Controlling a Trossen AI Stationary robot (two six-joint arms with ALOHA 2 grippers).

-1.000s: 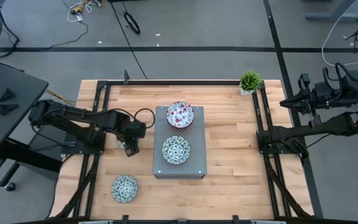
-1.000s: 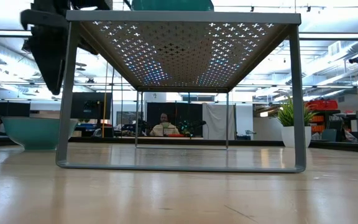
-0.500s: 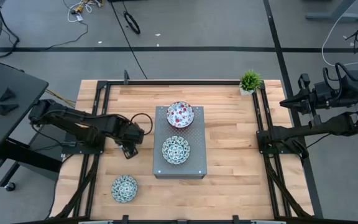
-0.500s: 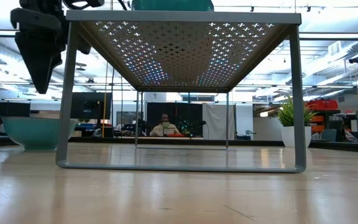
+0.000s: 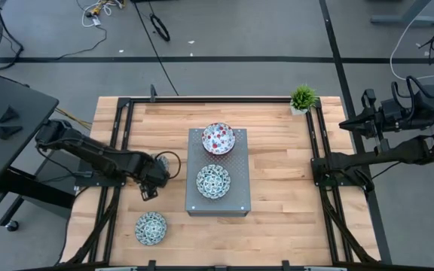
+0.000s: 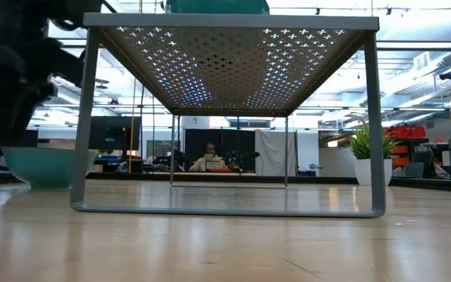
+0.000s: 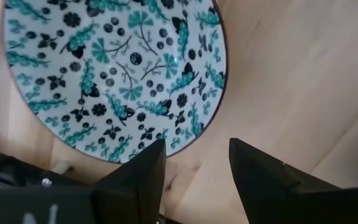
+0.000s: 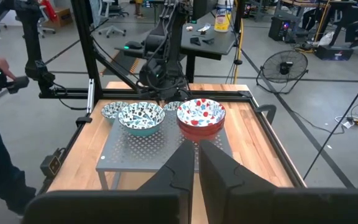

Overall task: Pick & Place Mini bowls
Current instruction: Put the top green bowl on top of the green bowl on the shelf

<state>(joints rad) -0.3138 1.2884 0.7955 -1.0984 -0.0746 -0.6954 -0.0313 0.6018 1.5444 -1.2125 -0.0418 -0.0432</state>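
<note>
- Left gripper [image 5: 151, 188], fingers apart and empty, is hovering just on the near side of the farther blue-green mini bowl [image 5: 151, 227] at the table's left.
- Should straddle its rim squarely before closing.
- Right gripper [image 8: 197, 163] is waiting closed, far right.

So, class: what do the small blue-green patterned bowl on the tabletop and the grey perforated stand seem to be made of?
Small blue-green patterned bowl: probably glazed ceramic, going by its smooth white surface with crisp printed leaves and dots. Grey perforated stand: apparently painted metal, judging by its thin matt sheet punched with rows of small holes and slim straight legs.
</note>
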